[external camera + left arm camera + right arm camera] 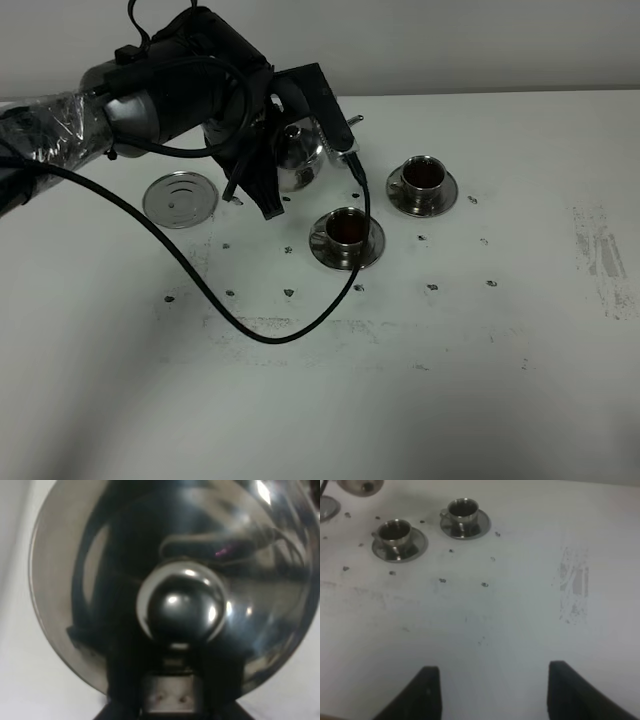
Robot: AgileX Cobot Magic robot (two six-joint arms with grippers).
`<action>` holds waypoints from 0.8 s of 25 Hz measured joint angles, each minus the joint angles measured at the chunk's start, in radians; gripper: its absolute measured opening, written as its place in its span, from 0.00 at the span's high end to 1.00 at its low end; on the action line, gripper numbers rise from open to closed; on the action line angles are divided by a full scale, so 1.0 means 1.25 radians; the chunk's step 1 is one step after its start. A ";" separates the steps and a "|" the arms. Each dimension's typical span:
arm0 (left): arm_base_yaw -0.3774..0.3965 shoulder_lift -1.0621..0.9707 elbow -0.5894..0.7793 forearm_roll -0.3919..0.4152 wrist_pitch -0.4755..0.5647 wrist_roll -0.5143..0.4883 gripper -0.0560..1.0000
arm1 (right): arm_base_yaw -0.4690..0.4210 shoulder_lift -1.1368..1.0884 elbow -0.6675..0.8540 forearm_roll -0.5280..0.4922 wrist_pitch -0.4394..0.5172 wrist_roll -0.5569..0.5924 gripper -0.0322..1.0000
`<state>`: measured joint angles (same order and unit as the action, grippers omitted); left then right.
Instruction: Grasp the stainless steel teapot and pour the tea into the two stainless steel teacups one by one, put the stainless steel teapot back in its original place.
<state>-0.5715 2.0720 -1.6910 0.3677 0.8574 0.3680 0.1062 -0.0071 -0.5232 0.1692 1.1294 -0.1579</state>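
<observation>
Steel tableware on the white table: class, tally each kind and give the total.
Teapot: 1
Teacups: 2
Saucers: 2
Round tray: 1
Total: 6

From my right wrist camera I see the white, speckled tabletop (520,610) with two small shiny steel cups on round steel saucers, one (395,534) near the other (463,511), not touching. Part of a shiny steel teapot (360,486) shows at the frame edge. My right gripper (490,692) hangs with its dark fingers (427,690) spread wide, holding nothing.
</observation>
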 joint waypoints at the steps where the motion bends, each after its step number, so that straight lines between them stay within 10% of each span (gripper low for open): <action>1: 0.000 -0.001 0.005 -0.003 0.016 -0.035 0.77 | 0.000 0.000 0.000 0.000 0.000 0.000 0.53; 20: 0.033 -0.034 0.276 -0.031 -0.192 -0.245 0.77 | 0.000 0.000 0.000 0.000 0.000 0.000 0.53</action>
<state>-0.5303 2.0296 -1.3456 0.3294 0.6176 0.0616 0.1062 -0.0071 -0.5232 0.1692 1.1294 -0.1579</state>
